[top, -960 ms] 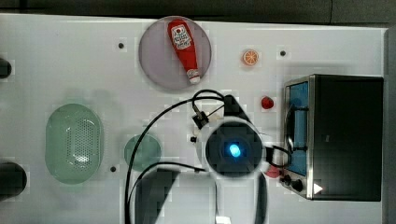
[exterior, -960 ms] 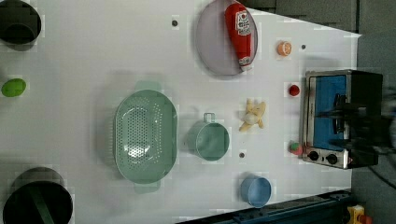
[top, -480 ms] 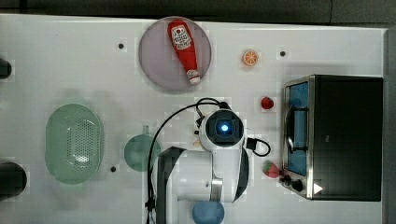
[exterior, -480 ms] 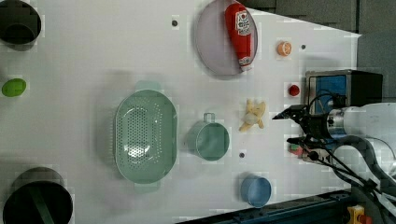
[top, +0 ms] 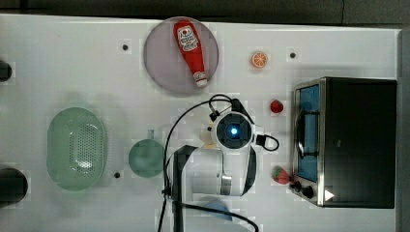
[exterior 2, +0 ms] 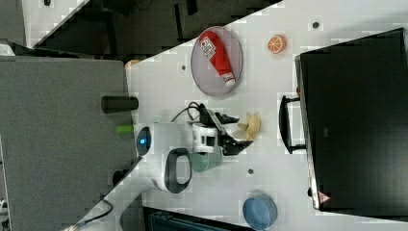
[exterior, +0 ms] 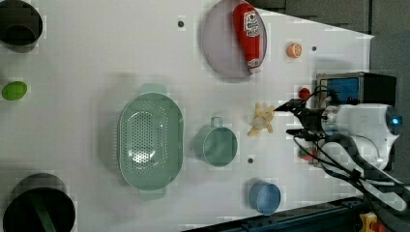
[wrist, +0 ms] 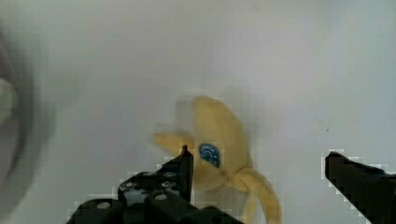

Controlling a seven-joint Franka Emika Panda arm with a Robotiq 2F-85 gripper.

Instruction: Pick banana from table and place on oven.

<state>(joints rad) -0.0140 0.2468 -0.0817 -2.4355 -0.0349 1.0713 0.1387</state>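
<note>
A: Where is the banana (exterior: 261,119)?

B: It lies on the white counter (exterior: 96,58), just beside the green cup (exterior: 216,144) and between that cup and the oven (top: 355,142). In the wrist view a blue sticker shows on its skin, with the peel flaps spread out around it.

A: And the gripper (exterior: 293,118)?

B: It hangs over the fruit with the jaws spread wide, holding nothing. In the left view the two black fingers (exterior: 286,104) point at the banana from the left view's right, apart from it. In the right view the gripper sits just beside the fruit, on the right view's left.

A: What else is on the counter?

B: A ketchup bottle (top: 189,50) rests on a grey plate (top: 159,63). An orange slice (top: 259,59) lies near the counter's far edge. A green colander (exterior: 150,140) and a blue bowl (exterior: 264,196) stand well apart from the banana. Two small red items (top: 276,106) sit close to the oven's glass door.
</note>
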